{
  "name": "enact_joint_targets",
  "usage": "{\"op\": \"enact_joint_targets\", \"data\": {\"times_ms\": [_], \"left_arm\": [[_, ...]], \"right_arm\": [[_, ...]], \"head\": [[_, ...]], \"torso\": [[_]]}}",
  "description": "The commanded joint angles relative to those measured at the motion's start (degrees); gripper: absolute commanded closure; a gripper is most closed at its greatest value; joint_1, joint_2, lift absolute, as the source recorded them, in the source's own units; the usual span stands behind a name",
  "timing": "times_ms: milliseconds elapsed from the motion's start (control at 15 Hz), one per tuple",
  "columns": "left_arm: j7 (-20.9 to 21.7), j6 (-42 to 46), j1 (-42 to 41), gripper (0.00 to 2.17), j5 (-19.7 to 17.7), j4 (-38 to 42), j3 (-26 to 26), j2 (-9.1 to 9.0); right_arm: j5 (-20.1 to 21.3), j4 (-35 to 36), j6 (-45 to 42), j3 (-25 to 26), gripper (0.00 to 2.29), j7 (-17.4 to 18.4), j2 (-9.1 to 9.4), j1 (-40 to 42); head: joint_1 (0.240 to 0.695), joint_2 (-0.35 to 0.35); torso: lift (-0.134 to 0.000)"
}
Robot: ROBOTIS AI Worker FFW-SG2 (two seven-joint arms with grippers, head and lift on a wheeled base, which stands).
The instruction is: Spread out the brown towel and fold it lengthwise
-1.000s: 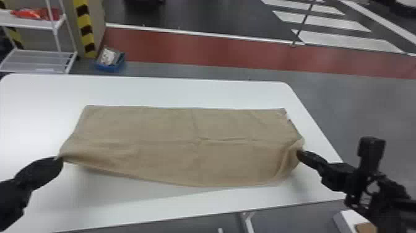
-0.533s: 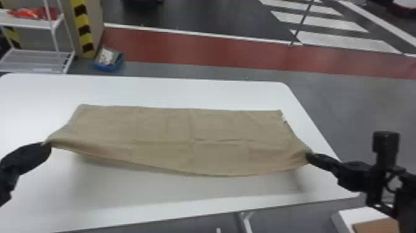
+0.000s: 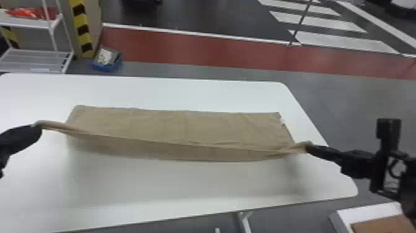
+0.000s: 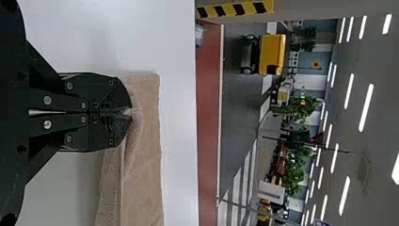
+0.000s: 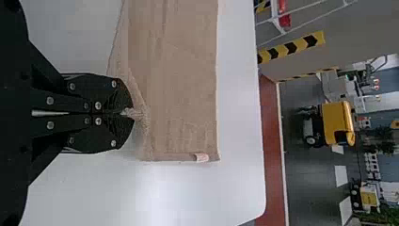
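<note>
A red strip [image 3: 198, 46] crosses the grey floor [image 3: 356, 99] beyond the white table [image 3: 154, 90].

Pinched bits of towel [image 3: 173, 127] hidden in left pincer [image 3: 37, 124] and right pincer [image 3: 309, 147], table [image 3: 154, 186] cut off in head view

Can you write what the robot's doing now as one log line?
left gripper: pinching towel | right gripper: pinching towel | near edge: lifted

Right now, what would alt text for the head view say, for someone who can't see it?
A brown towel lies partly on a white table, its near side held up at both ends by the robot's left gripper and right gripper.
</note>
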State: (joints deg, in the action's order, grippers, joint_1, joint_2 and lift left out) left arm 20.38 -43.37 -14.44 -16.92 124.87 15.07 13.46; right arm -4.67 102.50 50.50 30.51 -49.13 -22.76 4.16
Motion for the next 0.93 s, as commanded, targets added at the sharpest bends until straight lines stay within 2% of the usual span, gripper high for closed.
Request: {"op": "enact_joint_targets", "data": {"times_ms": [0, 200, 333, 400, 467, 667, 733, 867], "left_arm": [[0.01, -0.37, 7.06, 1.48, -0.83, -4.99, -0.30, 1.04], [0.27, -0.02, 16.11, 1.48, -0.74, -13.69, -1.18, 1.22], [-0.08, 0.16, 22.62, 1.48, -0.39, -19.49, -2.68, 1.22], [-0.08, 0.69, 26.31, 1.48, 0.31, -23.45, -4.17, 1.22], [-0.17, 1.39, 30.00, 1.48, 1.10, -27.58, -5.67, 1.13], [-0.25, 5.79, 40.19, 1.48, 2.77, -39.27, -9.36, 0.69], [-0.25, 7.19, 42.66, 1.48, 2.95, -41.46, -10.32, 0.60], [-0.25, 7.54, 47.66, 1.48, 3.47, -44.45, -11.12, -0.01]], "right_arm": [[0.46, -6.97, 0.62, -5.64, 1.66, 2.55, 0.09, -9.70], [0.46, -15.84, -0.44, -11.79, 1.66, 9.05, 0.88, -21.48], [0.72, -22.26, -5.36, -14.43, 1.66, 14.76, 2.28, -29.04], [0.72, -26.21, -5.71, -15.22, 1.66, 15.99, 3.07, -33.78], [0.72, -30.17, -6.77, -16.01, 1.66, 16.87, 3.78, -38.26], [0.37, -39.31, -13.62, -16.54, 1.66, 21.27, 4.92, -47.32], [-0.16, -43.70, -15.21, -15.75, 1.66, 21.27, 4.92, -50.83], [-0.95, -49.51, -18.19, -12.32, 1.66, 21.36, 4.92, -55.75]], "head": [[0.695, -0.212], [0.695, -0.153], [0.692, -0.126], [0.672, -0.120], [0.622, -0.108], [0.555, -0.095], [0.512, -0.095], [0.461, -0.099]], "torso": [[-0.120], [-0.120], [-0.120], [-0.120], [-0.120], [-0.120], [-0.120], [-0.120]]}}
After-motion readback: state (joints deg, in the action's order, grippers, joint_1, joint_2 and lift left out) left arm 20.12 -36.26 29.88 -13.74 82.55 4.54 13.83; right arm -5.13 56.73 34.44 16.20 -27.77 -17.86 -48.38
